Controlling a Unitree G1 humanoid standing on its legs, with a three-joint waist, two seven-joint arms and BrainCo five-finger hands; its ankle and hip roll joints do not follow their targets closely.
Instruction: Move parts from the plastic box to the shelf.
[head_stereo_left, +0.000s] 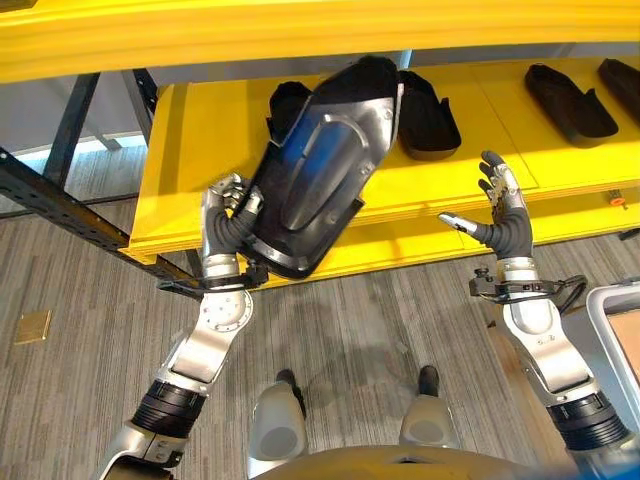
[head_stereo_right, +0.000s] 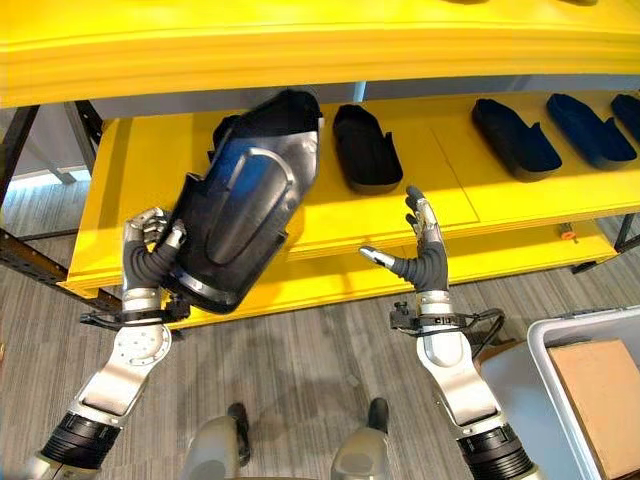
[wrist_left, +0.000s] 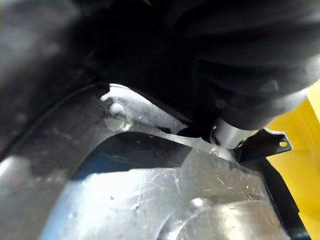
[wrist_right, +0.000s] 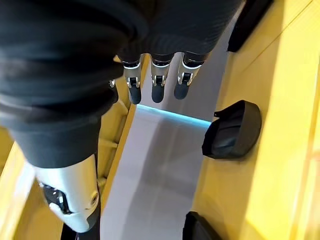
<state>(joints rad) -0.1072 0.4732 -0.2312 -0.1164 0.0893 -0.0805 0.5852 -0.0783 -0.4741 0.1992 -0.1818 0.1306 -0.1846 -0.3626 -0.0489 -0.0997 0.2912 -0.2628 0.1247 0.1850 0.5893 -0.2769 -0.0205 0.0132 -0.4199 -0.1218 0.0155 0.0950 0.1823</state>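
Left hand (head_stereo_left: 226, 212) raised in front of the yellow shelf (head_stereo_left: 200, 150), fingers curled round the lower rim of a large black moulded part (head_stereo_left: 325, 165), clamped on it. Part held tilted, broad shell facing the head camera, its upper end over the shelf board's front half, its lower end hanging out past the front edge. Glossy raised panel at the middle of the part, a pale metallic-looking border round the lower rim. From the left wrist view, scratched silver-grey surface of the same part (wrist_left: 165, 200) very close, with a small black bracket (wrist_left: 262, 145) against the yellow behind.

Right hand (head_stereo_right: 418, 250) held up just off the shelf's front edge, well apart from the held part, fingers straight and spread, thumb out to the side, nothing in it. In the right wrist view, fingers (wrist_right: 157, 82) extended toward the shelf.

On the shelf board: one smaller black part (head_stereo_right: 365, 145) lying near the middle, partly beside the upper end of the held one; three more black parts (head_stereo_right: 515, 135) toward the right end. Another dark piece (head_stereo_left: 285, 105) behind the held part, mostly hidden.

Grey plastic box (head_stereo_right: 545, 345) on the floor at the lower right, a cardboard box (head_stereo_right: 600, 385) inside it. Wood-look floor (head_stereo_left: 90, 330) below.
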